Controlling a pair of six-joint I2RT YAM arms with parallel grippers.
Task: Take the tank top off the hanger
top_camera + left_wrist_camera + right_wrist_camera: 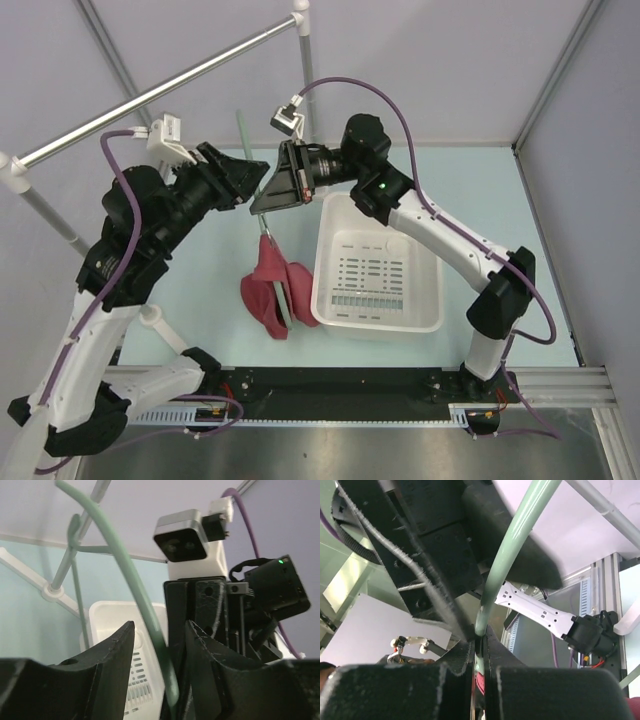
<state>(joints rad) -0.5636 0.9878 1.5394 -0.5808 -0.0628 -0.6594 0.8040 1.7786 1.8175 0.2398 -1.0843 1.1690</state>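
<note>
Here I am with my right gripper pressed tight together, and what it pinches is the hanger: in the right wrist view the pale green rod comes down and vanishes straight between my two pads, no gap showing on either side. My left gripper is another story, its jaws spread apart, with the same green rod running down through the space between them. From the left wrist view I cannot tell whether either finger touches the plastic. Seen from above, both of my grippers meet nose to nose over the far left corner of the white plastic basket, the left one coming in from the basket's left, the right one from its right side. The tank top is still on the hanger, dark red and bunched around its lower part, hanging just beside the basket's left wall, with a strip of green showing through the folds. Its lowest folds look to reach the light blue table, though I cannot say for sure. Beyond the basket, the long silver rail runs across, well apart from the hanger.
</note>
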